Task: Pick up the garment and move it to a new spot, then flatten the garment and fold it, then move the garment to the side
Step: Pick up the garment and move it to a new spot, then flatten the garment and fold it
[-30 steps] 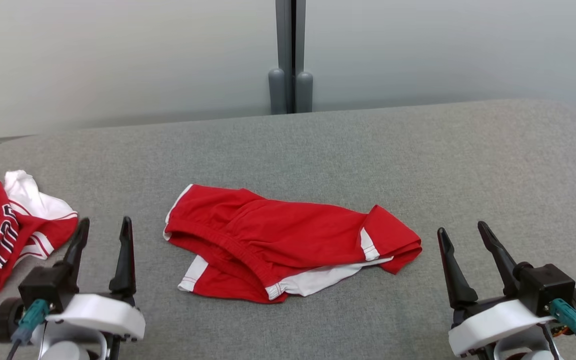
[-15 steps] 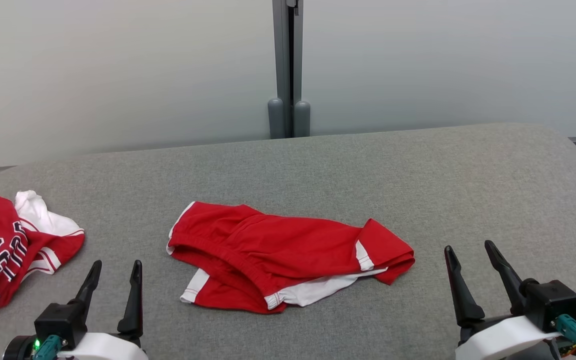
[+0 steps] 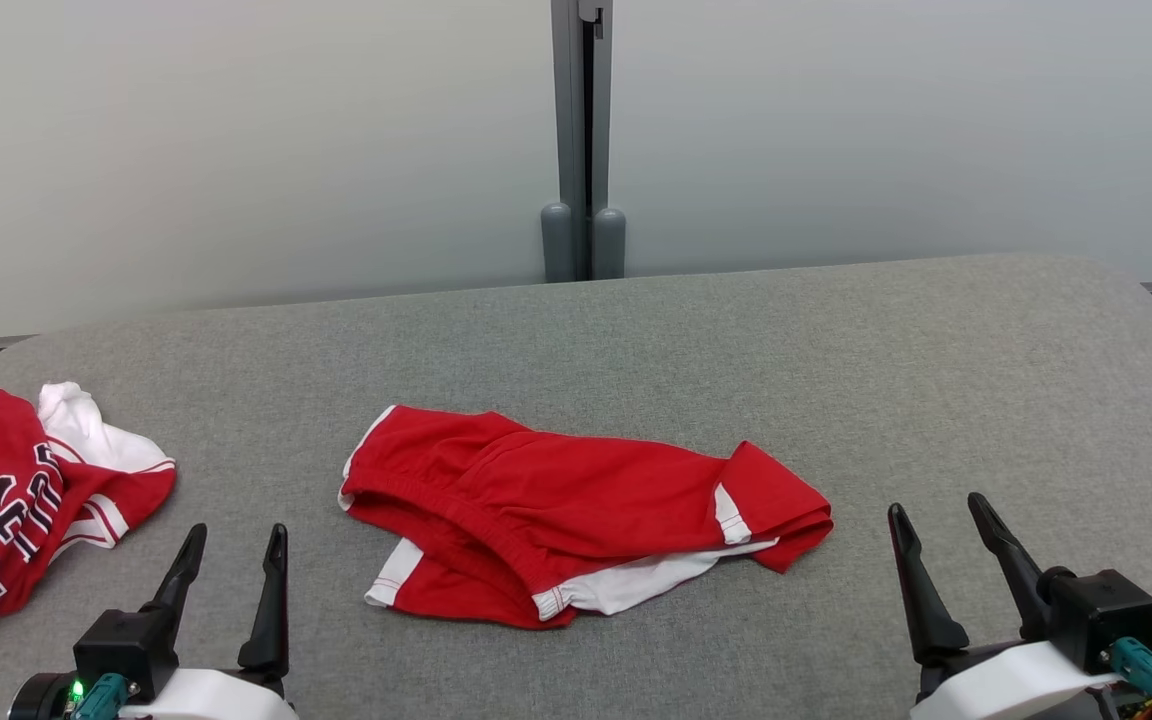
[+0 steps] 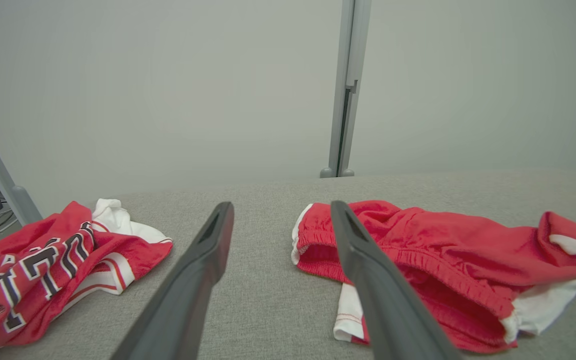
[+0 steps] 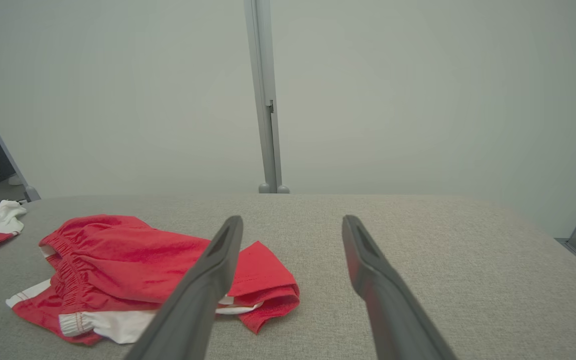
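The garment [image 3: 576,505], red shorts with white trim, lies crumpled in the middle of the grey padded table [image 3: 836,360]. The left wrist view has the shorts [image 4: 443,260] to the right of my fingers, and in the right wrist view they [image 5: 138,265] lie to the left. My left gripper [image 3: 233,532] stands open near the table's front left, short of the shorts. My right gripper [image 3: 936,505] stands open at the front right, beside the shorts' right end. Nothing is between either pair of fingers.
A second garment, a red and white jersey [image 3: 21,495] with dark lettering, lies bunched at the table's left edge, close to my left gripper. A grey post [image 3: 581,140] stands behind the table against a pale wall.
The head camera has tilted, so the whole picture sits lower than a second ago. Both grippers show lower in the frame and stay open. The shorts lie as before.
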Controlling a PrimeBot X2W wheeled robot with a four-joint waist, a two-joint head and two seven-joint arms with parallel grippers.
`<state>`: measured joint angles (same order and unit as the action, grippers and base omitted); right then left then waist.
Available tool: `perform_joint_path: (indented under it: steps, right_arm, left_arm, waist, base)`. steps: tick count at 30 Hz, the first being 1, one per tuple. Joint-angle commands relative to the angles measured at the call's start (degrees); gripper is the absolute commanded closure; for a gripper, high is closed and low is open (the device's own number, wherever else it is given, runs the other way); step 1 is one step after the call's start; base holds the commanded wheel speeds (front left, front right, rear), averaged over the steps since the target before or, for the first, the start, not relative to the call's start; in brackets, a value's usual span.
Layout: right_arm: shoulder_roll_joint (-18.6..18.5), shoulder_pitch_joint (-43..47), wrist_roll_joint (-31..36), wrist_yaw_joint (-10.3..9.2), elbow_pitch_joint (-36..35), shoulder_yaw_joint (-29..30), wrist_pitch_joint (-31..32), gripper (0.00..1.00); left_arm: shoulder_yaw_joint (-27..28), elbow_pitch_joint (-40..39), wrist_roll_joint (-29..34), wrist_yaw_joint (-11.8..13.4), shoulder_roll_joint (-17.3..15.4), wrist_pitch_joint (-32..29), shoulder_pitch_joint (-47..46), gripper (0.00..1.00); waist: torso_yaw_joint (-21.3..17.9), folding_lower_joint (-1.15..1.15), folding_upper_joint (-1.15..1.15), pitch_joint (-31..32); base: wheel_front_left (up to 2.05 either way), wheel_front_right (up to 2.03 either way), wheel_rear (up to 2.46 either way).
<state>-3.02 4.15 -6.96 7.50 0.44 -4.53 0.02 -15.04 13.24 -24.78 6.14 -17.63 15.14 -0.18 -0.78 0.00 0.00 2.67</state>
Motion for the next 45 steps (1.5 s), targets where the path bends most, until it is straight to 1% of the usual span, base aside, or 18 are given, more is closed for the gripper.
perform_joint_path:
  steps: [1,6,11,16,21,25,26,33,34,35,36,37,38,42,45]
  right_arm:
    - [-0.1,0.1,-0.1,-0.02,-0.1,-0.2,0.0,0.00]
    - [0.0,0.4,-0.2,-0.02,0.4,-0.2,0.4,0.00]
    - [0.0,0.1,0.2,-0.02,2.1,-1.0,1.3,0.00]
    - [0.0,-0.8,1.2,-0.02,6.7,-3.9,2.8,0.00]
    - [0.0,-3.2,2.1,-0.02,10.6,-6.0,2.4,0.00]
    - [0.0,-6.7,2.9,-0.02,14.8,-5.9,2.2,0.00]
    - [0.0,-8.7,3.3,-0.02,16.2,-5.6,1.0,0.00]
    - [0.0,-13.0,5.0,-0.02,21.5,-4.9,-0.2,0.00]
    - [0.0,-13.4,5.8,-0.03,22.0,-4.1,-0.2,0.11]
    - [0.0,-13.8,6.1,-0.03,22.3,-3.8,-0.5,0.55]
    - [0.0,-14.1,6.1,-0.03,22.5,-3.6,-0.7,0.75]
    - [0.0,-14.3,6.3,-0.02,22.6,-3.0,-1.0,0.93]
    - [0.0,-14.5,6.4,-0.03,22.6,-2.6,-1.2,1.00]
    - [0.0,-14.5,5.8,-0.03,21.5,-1.3,-2.1,1.00]
    - [0.0,-14.0,6.3,-0.03,20.0,0.8,-2.8,1.00]
  left_arm:
    - [0.1,-0.2,0.2,0.5,-0.3,0.0,0.0,0.00]
    - [-0.2,0.2,0.7,0.9,-0.3,0.0,0.0,0.00]
    - [-1.1,0.3,0.8,0.4,0.2,-0.3,-1.7,0.00]
    - [-2.9,-0.2,1.8,-0.2,0.7,-0.7,-4.0,0.00]
    - [-4.0,-1.0,2.6,-0.8,1.3,-0.8,-6.7,0.00]
    - [-4.7,-1.6,3.1,-1.3,1.6,-0.5,-9.0,0.00]
    - [-4.9,-1.8,3.2,-1.6,2.0,-0.4,-9.8,0.00]
    - [-4.7,-1.8,3.1,-2.1,2.7,-0.1,-11.5,0.00]
    - [-4.7,-1.7,3.1,-2.1,2.8,-0.1,-11.5,0.00]
    - [-4.6,-1.7,3.0,-2.2,2.8,0.0,-11.6,0.00]
    - [-4.5,-1.6,3.2,-2.3,2.8,0.0,-11.8,0.00]
    - [-4.4,-1.5,3.2,-2.3,2.9,0.0,-11.9,0.00]
    - [-4.4,-1.6,3.2,-2.4,2.9,0.0,-12.0,0.00]
    - [-4.0,-1.8,3.7,-2.4,2.6,0.1,-12.2,0.00]
    - [-3.5,-1.9,4.0,-2.2,2.6,0.0,-12.1,0.00]
  waist:
    - [0.0,0.00,0.00,0.0]
    - [0.5,0.00,0.00,-0.1]
    - [1.7,0.00,0.00,-1.0]
    - [4.2,0.00,0.00,-2.7]
    - [6.4,0.00,0.00,-5.5]
    - [7.9,0.00,0.00,-8.1]
    - [8.4,0.00,0.00,-9.0]
    - [9.3,0.00,0.00,-11.2]
    - [9.3,0.00,0.00,-11.4]
    - [9.3,0.00,0.00,-11.6]
    - [9.2,0.00,0.00,-11.7]
    - [9.2,0.00,0.00,-11.8]
    - [9.1,0.00,0.00,-12.0]
    - [8.5,0.00,0.00,-12.3]
    - [7.9,0.00,0.00,-12.4]
  base:
    - [0.00,0.00,0.00]
    - [0.00,0.00,0.00]
    - [0.00,0.00,0.00]
    - [0.00,0.00,0.00]
    - [0.00,0.00,0.00]
    - [0.00,0.00,0.00]
    - [0.00,0.00,0.00]
    - [0.00,0.00,0.00]
    - [0.00,0.00,0.00]
    - [0.00,0.00,0.00]
    - [0.00,0.00,0.00]
    - [0.00,0.00,0.00]
    - [0.00,0.00,0.00]
    - [0.00,0.00,0.00]
    - [0.00,0.00,0.00]
